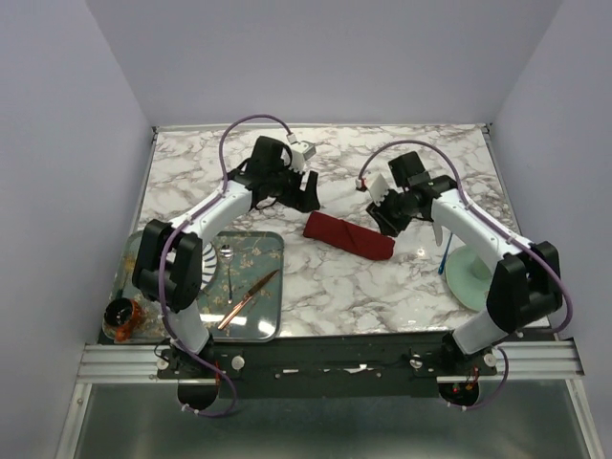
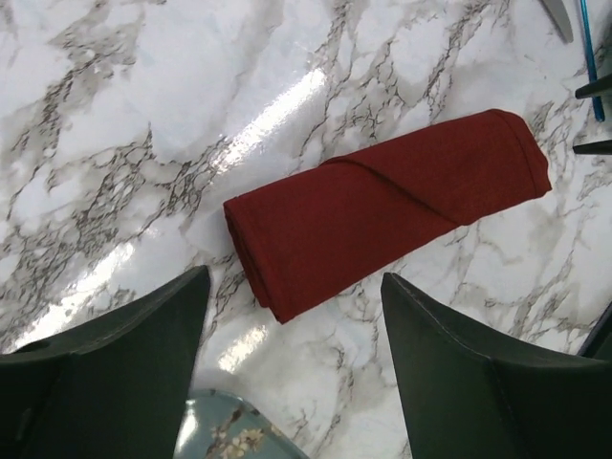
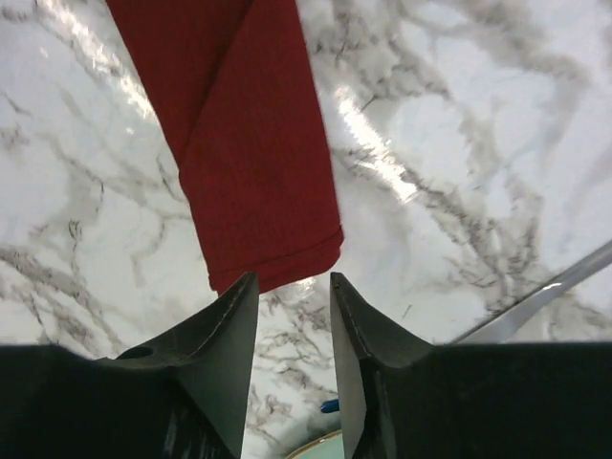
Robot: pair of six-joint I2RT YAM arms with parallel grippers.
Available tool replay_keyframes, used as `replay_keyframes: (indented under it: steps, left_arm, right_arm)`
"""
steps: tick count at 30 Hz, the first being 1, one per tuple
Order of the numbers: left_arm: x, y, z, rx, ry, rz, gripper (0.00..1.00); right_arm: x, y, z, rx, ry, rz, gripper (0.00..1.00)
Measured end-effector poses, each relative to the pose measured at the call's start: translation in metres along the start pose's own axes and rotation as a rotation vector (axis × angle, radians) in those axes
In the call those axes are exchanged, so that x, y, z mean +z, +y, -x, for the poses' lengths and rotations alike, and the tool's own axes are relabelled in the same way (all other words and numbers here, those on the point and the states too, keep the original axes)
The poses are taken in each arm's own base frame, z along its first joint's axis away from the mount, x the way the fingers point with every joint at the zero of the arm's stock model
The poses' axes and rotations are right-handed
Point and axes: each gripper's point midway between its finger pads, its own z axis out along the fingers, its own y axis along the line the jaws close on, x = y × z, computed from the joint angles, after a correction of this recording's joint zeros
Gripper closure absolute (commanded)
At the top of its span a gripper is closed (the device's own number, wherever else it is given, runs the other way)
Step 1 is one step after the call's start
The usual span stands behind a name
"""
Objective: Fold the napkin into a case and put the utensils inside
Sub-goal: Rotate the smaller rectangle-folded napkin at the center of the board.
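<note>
On the marble desk (image 1: 382, 153) the dark red napkin (image 1: 349, 236) lies in the middle. It is folded to a long narrow shape and lies flat, between the two arms. The left gripper (image 1: 292, 191) hangs over its left end with the fingers (image 2: 124, 373) spread wide. Only marble, the end of the cloth and a corner of the tray show between them, so it is released. The right gripper (image 3: 292, 325) is at the other end. Its fingers are a little apart with bare marble between them, and the edge of the cloth is just in front of the tips, so it is grasping nothing.

To the right of the napkin, near the right arm, the blue-handled fork (image 2: 588, 48) and the silvery utensil (image 3: 545, 301) lie side by side on the desk. They are just beside a pale green plate (image 1: 473, 277), which the right arm partly hides.

At the near left stands a pale flowered tray (image 1: 268, 253). In it lie a copper-coloured knife (image 1: 247, 299), set diagonally, and a small silver spoon (image 1: 227, 263). Something with black and white stripes (image 1: 194, 273) is at the left side of the tray, half hidden by the left arm, and I cannot tell what it is. A small dark round pot (image 1: 120, 314) stands at the near left corner.
</note>
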Motion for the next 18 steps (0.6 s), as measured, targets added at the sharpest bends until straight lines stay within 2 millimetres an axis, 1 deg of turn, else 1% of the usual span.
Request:
replay_keyframes:
  steps: [1,2,3,4,6,8,12,15,16,18]
  left_arm:
    - [0.009,-0.002,-0.003,-0.012,0.015,-0.009,0.52]
    - [0.013,-0.004,-0.005,-0.023,0.026,-0.012,0.58]
    - [0.021,-0.008,-0.012,-0.041,0.05,-0.02,0.62]
    - [0.027,-0.011,-0.017,-0.057,0.07,-0.028,0.7]
    - [0.036,-0.015,-0.028,-0.08,0.107,-0.035,0.72]
    - [0.047,-0.018,-0.041,-0.112,0.156,-0.04,0.72]
    - [0.058,-0.011,-0.067,-0.158,0.24,-0.027,0.72]
    - [0.066,-0.003,-0.091,-0.19,0.318,-0.009,0.71]
    - [0.068,0.0,-0.098,-0.2,0.346,-0.001,0.69]
    - [0.072,0.003,-0.103,-0.203,0.372,0.003,0.68]
  right_arm:
    - [0.003,0.001,-0.008,0.014,0.023,0.026,0.61]
    - [0.008,0.003,-0.017,0.022,0.055,0.057,0.61]
    - [0.013,0.006,-0.024,0.025,0.081,0.085,0.61]
    - [0.016,0.009,-0.03,0.025,0.1,0.104,0.61]
    - [0.025,0.017,-0.043,0.017,0.146,0.157,0.62]
    - [0.029,0.025,-0.053,0.013,0.177,0.193,0.62]
    - [0.044,0.037,-0.07,0.027,0.231,0.267,0.62]
    - [0.055,0.046,-0.078,0.043,0.264,0.312,0.62]
    - [0.059,0.05,-0.081,0.049,0.276,0.33,0.62]
    - [0.061,0.055,-0.08,0.05,0.282,0.345,0.61]
